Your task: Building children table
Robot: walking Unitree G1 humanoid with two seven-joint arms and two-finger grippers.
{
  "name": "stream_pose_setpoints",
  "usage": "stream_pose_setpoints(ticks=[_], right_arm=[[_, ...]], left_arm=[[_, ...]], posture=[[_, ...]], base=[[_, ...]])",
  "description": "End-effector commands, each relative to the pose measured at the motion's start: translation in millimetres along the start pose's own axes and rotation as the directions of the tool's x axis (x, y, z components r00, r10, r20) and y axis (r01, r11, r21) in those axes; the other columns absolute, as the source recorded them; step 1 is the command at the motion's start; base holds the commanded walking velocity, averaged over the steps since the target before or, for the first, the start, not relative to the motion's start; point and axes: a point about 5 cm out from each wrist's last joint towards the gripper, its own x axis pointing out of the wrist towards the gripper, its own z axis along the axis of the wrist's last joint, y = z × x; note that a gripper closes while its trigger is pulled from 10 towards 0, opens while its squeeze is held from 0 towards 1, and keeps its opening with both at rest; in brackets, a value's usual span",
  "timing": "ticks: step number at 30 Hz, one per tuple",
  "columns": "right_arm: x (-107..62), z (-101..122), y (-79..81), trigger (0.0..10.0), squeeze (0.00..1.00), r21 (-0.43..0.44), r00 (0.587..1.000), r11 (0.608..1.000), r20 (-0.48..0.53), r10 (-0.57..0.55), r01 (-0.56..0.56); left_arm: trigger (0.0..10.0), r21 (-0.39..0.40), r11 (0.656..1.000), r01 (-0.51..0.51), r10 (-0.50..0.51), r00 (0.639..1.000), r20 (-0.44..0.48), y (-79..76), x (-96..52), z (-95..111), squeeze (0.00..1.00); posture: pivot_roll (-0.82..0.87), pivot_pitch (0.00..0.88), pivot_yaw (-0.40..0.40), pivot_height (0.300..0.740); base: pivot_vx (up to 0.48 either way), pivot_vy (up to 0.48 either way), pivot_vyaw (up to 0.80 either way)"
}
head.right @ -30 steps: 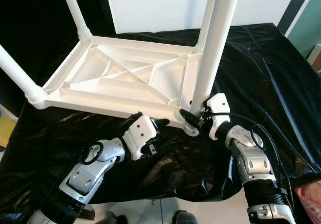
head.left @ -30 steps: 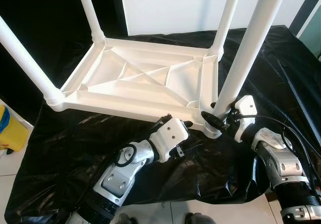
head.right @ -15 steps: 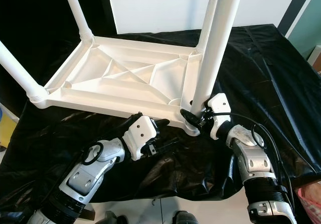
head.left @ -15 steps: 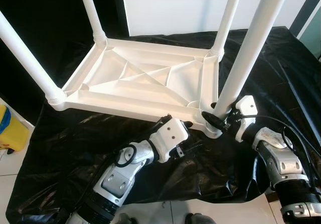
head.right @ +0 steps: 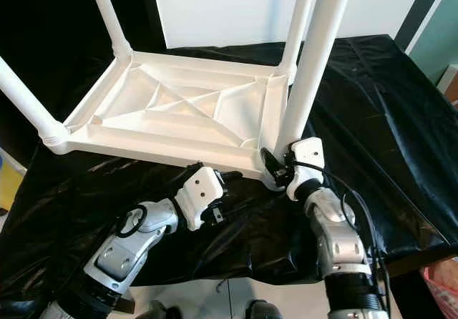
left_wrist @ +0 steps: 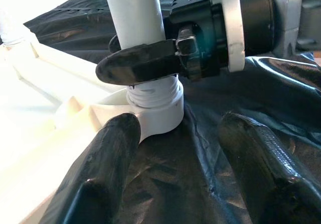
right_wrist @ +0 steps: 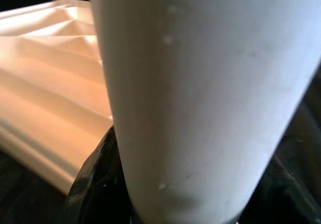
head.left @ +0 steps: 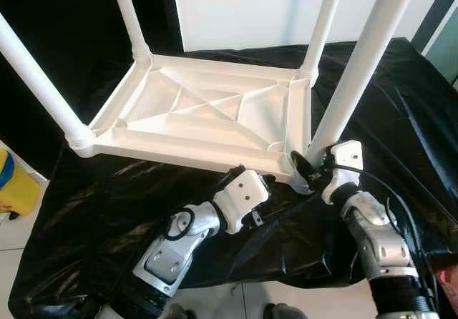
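An upturned white children's table (head.left: pixel 207 119) lies across the middle of the frame on a black plastic sheet (head.left: pixel 401 97), its ribbed underside facing up and its four legs rising out of the top of the frame. From my remote station I see the right gripper (head.left: pixel 306 169) at centre right, its black fingers (left_wrist: pixel 138 67) clamped around the base of the near right leg (head.left: pixel 351 76), just above the threaded collar where that leg meets the table's corner socket (left_wrist: pixel 155 114). In the right wrist view the leg's white tube stands directly between the fingers, with the tabletop's ribs at the left of that picture.

The left gripper (left_wrist: pixel 180 179) sits at lower centre, low over the sheet just in front of the table's near edge. Its two fingers are spread wide and hold nothing; the same corner socket stands just beyond its fingertips, near one finger but not touching it as far as I can tell.

A yellow bin (head.left: pixel 13 184) shows at the left edge, on the pale floor (head.left: pixel 7 258) beside the sheet.
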Motion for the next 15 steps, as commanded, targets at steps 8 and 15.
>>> stream_pose_setpoints(ticks=[8, 15], right_arm=[[-11.2, -25, 6.4, 10.0, 0.0, -0.047, 0.902, 0.911, -0.13, -0.413, 0.41], [-14.0, -23, 30.2, 10.0, 0.0, -0.01, 0.868, 0.877, -0.138, -0.477, 0.48]], left_arm=[[10.0, -0.008, 1.0, -0.004, 0.004, 1.0, -0.009, -4.0, 1.1, -3, 0.0], [10.0, -0.012, 1.0, -0.008, 0.008, 1.0, -0.007, -5.2, 1.8, -3, 0.0]], posture=[[-0.14, 0.129, 0.03, 0.74], [-0.13, 0.118, 0.016, 0.74]], base=[[0.0, 0.0, 0.0], [0.0, 0.0, 0.0]])
